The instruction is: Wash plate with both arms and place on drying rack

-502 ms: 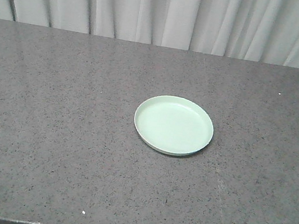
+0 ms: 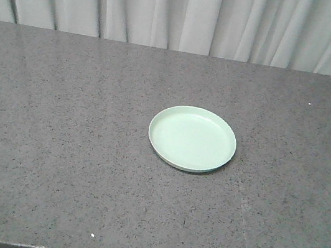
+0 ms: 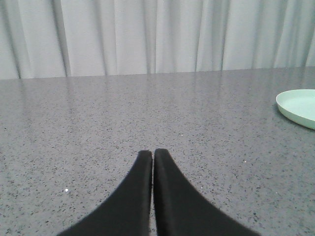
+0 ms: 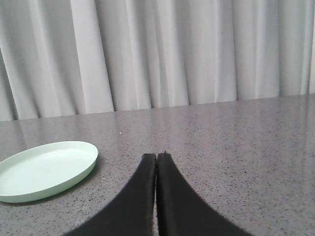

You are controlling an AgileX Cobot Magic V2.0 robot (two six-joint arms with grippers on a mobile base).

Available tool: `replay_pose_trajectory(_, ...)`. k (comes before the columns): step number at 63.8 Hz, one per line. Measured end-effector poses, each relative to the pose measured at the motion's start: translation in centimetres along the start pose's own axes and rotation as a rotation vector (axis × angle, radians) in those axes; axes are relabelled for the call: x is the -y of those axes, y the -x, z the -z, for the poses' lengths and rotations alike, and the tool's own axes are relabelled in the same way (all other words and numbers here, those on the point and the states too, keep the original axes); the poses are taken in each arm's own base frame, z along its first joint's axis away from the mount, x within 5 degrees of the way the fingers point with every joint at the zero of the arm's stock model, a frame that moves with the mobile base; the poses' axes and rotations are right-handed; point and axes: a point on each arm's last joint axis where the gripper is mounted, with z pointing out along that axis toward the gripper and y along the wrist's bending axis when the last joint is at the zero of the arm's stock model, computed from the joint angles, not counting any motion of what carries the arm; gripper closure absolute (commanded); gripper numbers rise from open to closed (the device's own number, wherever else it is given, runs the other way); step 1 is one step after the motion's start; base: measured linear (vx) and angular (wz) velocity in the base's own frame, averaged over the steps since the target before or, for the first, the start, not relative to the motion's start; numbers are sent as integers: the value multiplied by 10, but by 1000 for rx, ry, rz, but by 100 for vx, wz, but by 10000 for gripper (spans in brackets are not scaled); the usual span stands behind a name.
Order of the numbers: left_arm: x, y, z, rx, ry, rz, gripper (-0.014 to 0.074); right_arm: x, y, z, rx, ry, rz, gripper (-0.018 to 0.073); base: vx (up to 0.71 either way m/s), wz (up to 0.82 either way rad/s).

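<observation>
Resting on desk: the plate, pale mint green, round, with a low upright rim, lies flat and face up on the desk, a little right of the middle in the front view.
Plate contact: only the desk touches it. A thin shadow runs under its near edge.
Desk: dark grey speckled stone with a faint sheen toward the back. It spans the full width of the front view, and its front edge shows along the bottom.
Backdrop: a pale grey curtain hangs in vertical folds just behind the desk's far edge.
Left end effector: clenched, with black jaws pressed together tip to tip and only a hairline seam between them. It sits low over the desk, pointing toward the curtain. The plate is well apart to its right, cut off by the right edge of the left wrist view.
Right end effector: clenched likewise, with jaws meeting along their length, low over the desk and facing the curtain. The plate lies near on its left and is not touching it.
Small marks: a white speck lies on the desk near the front edge.
</observation>
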Motion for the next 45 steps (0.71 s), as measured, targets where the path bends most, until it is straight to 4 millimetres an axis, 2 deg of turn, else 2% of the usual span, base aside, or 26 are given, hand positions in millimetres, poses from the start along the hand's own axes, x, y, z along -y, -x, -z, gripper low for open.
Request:
replay_pose_trajectory(34, 0, 0, 0, 0, 0, 0, 603, 0, 0, 0, 1, 0, 0, 563, 0, 0)
replay_pose_trajectory(45, 0, 0, 0, 0, 0, 0, 603, -1, 7, 0, 76, 18, -144, 563, 0, 0)
